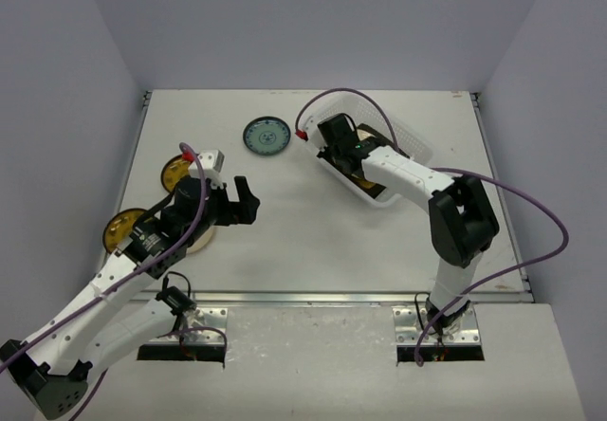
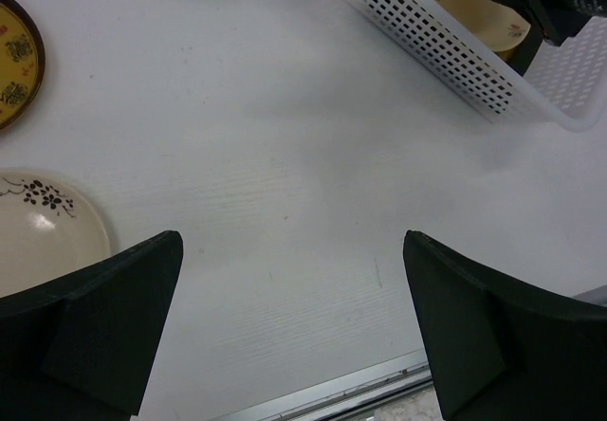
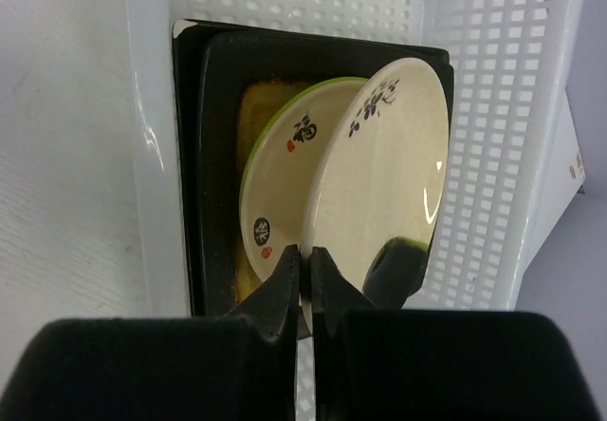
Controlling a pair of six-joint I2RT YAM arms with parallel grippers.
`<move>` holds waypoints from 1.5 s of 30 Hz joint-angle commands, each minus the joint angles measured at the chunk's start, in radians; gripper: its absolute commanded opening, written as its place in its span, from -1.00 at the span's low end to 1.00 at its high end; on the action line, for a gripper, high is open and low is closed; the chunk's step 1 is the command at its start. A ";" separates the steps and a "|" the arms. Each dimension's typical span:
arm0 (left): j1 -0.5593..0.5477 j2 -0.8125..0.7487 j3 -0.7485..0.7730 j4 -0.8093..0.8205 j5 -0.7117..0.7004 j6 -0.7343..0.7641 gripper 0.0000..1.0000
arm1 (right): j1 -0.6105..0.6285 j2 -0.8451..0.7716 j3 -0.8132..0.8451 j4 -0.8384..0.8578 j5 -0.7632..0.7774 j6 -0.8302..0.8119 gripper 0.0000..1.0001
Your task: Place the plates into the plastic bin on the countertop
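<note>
The translucent white plastic bin (image 1: 410,137) stands at the back right of the white countertop (image 1: 313,241). My right gripper (image 3: 304,260) is inside it, shut on the rim of a cream plate with dark flowers (image 3: 384,165), held tilted on edge. That plate leans over a green-rimmed cream plate (image 3: 280,174), which lies on a black tray (image 3: 204,155) in the bin. My left gripper (image 2: 294,246) is open and empty above the bare countertop. A cream flowered plate (image 2: 38,231), a brown and yellow plate (image 2: 9,56) and a blue-green plate (image 1: 266,137) lie on the countertop.
Another yellow plate (image 1: 123,228) lies at the left edge, partly under my left arm. The bin's perforated wall (image 2: 446,51) shows in the left wrist view. The metal front edge (image 1: 332,297) runs along the near side. Grey walls close in the back and sides.
</note>
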 commanded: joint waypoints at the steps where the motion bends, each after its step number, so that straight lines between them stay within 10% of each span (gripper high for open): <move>1: 0.004 -0.016 0.005 0.029 -0.029 -0.014 1.00 | -0.002 -0.007 0.072 0.033 0.017 -0.018 -0.71; 4: 0.004 -0.017 0.004 0.031 -0.024 -0.015 1.00 | -0.001 0.010 0.074 0.032 0.045 -0.016 -0.16; 6: 0.004 -0.015 0.003 0.031 -0.019 -0.015 1.00 | -0.003 0.002 0.070 0.018 0.039 0.000 0.84; 8: 0.004 0.000 0.007 0.031 -0.024 -0.019 1.00 | -0.004 -0.021 0.070 0.000 0.029 0.021 0.97; 16: 0.029 0.226 -0.027 0.156 0.009 -0.271 1.00 | -0.004 -0.225 0.051 -0.049 0.036 0.207 0.97; 21: 0.303 0.476 0.023 0.336 0.137 -0.369 1.00 | -0.009 -0.547 -0.145 0.007 -0.080 0.518 0.97; 34: 0.425 1.289 0.707 0.265 0.093 -0.376 1.00 | -0.009 -1.235 -0.631 0.027 -0.619 0.928 0.98; 45: 0.474 1.528 0.930 0.206 0.136 -0.257 0.76 | -0.009 -1.367 -0.625 -0.069 -0.689 0.929 0.98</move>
